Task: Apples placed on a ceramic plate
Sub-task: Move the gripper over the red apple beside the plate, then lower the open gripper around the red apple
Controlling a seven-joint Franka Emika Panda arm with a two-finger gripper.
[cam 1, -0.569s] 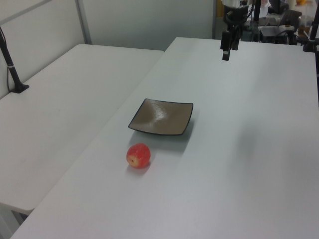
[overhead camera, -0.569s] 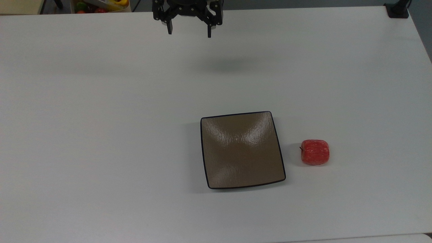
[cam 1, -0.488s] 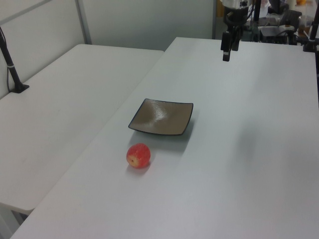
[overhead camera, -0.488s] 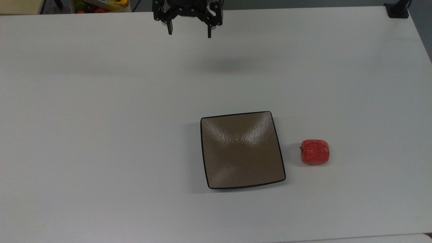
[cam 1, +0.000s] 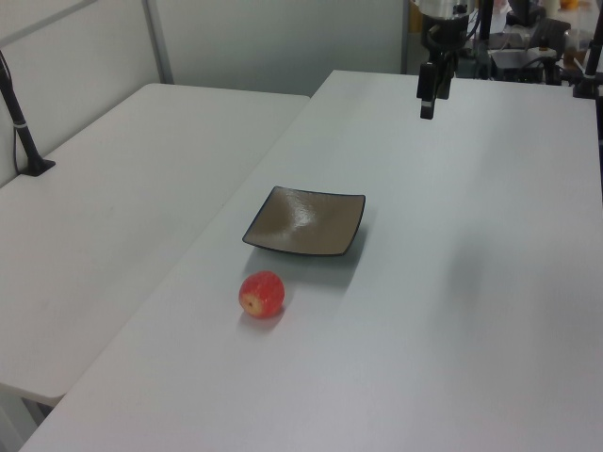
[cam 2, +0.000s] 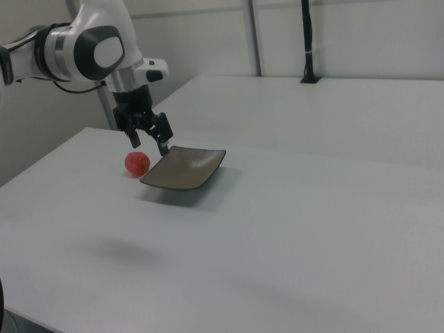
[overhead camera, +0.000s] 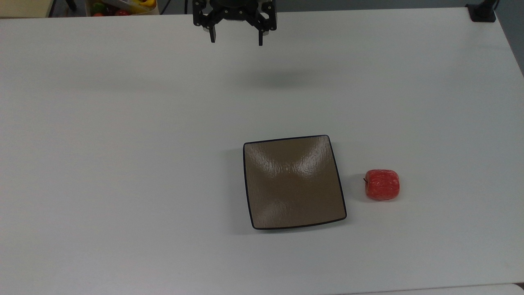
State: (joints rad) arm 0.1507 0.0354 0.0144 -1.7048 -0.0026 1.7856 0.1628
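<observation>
White table (overhead camera: 123,164) carries the ceramic plate (overhead camera: 293,181), lying flat with nothing on it. Apple (overhead camera: 382,184) rests on the table just beside the plate, at the top view's right, not touching it. Gripper (overhead camera: 236,40) hangs above the table's far edge, well apart from both, fingers spread and grasping nothing.

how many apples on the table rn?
1. The apple lies on the table just off the ceramic plate, at the top view's right, not touching it. None on the plate.
</observation>
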